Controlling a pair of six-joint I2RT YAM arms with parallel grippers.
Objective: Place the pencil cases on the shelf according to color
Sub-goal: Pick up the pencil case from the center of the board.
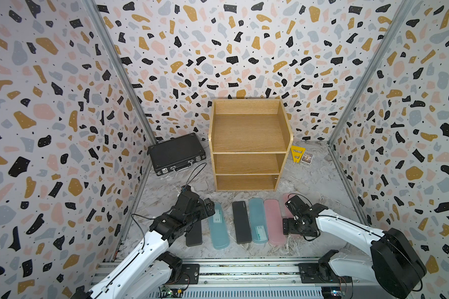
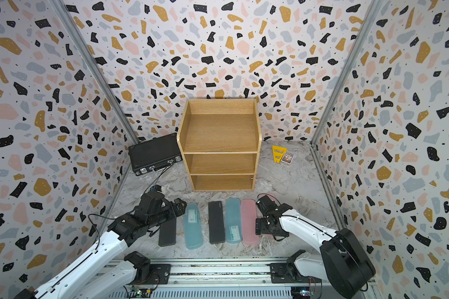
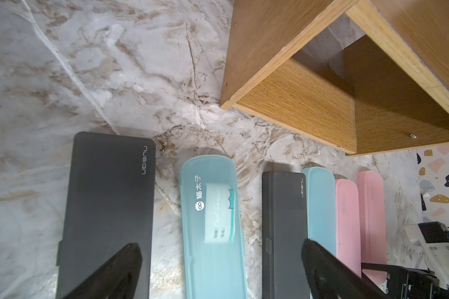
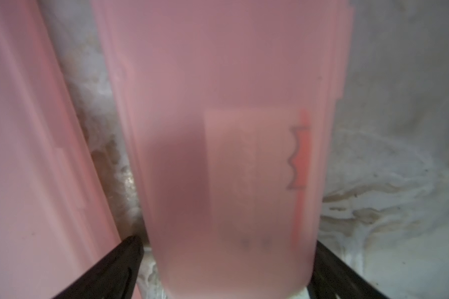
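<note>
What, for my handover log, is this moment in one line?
shelf: empty | pencil cases: six in row before it | right gripper: open astride end pink case | left gripper: open over row

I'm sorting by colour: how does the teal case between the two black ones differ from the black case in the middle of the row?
The teal case is translucent, a paper label showing through; the black case is opaque and matte. The teal case has rounded ends, the black case squared corners. Both lie flat on the table, lengthwise toward the shelf, neither on it.
</note>
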